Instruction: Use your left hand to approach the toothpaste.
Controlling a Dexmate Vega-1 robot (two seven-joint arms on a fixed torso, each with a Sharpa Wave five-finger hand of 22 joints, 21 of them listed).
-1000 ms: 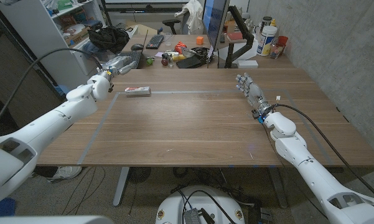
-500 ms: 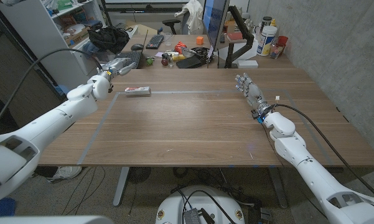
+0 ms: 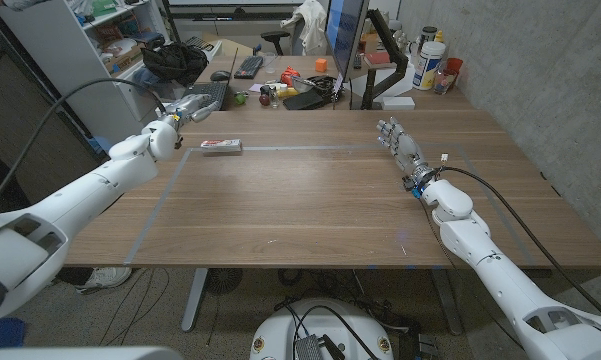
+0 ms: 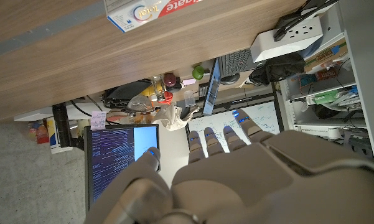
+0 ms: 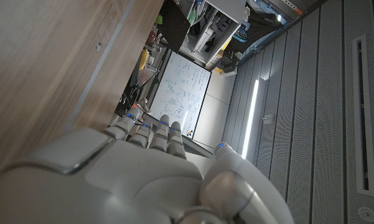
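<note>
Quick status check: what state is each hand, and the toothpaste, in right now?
left hand: open, holding nothing, beside the toothpaste, not touching it.
right hand: open, holding nothing, over the table's right side.
toothpaste box: closed, lying flat on the table, ungrasped.

The toothpaste box (image 4: 165, 9) reads "Total" in blue lettering

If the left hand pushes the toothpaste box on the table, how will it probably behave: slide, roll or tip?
The toothpaste box lies flat on its long side on the wooden table, so it will probably slide, not roll or tip. It looks like thin cardboard, likely light and easy to dent. The left hand, open and apart from it, may make it turn if pushed near one end.
</note>
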